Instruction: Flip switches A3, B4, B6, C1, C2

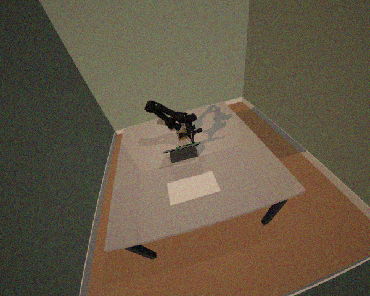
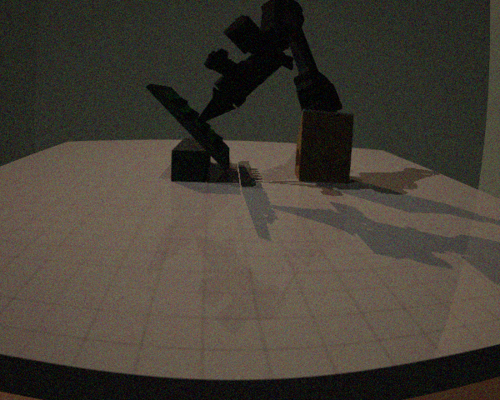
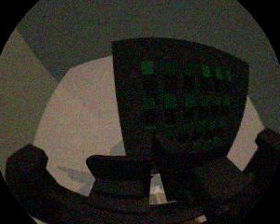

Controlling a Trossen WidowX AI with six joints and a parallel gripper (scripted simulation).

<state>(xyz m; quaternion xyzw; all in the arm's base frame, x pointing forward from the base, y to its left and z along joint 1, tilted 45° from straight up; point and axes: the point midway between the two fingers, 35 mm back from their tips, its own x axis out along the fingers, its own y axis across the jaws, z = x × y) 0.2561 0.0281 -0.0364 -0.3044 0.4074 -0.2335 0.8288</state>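
"Switch panel (image 1: 171, 150) (image 2: 166, 99) (image 3: 131, 84): where's it set rel. to the gripper (image 1: 193, 142) (image 2: 201, 120) (image 3: 150, 133)?"

"Gripper first: fingers together, nothing held. Tips are seen at or v. near the panel's sloped face; contact can't be confirmed. In the wrist view they're placed low, twd the left-hand cols. Panel is tilted up ahead of them, backed by a dark block (image 1: 183, 155) (image 2: 190, 165) on the table (image 1: 242, 178) (image 2: 242, 301) (image 3: 84, 103). Farther fwd, a white sheet (image 1: 193, 187) is laid flat."

"Which step's in hand?"

"Prob. a press, poss. at C1 or C2; labels can't be read, nor can the no. done be told."

"Next move?"

"Raised end to be pushed down w/ the closed tips, then backed straight off. If slid sideways, a neighboring switch might be knocked."
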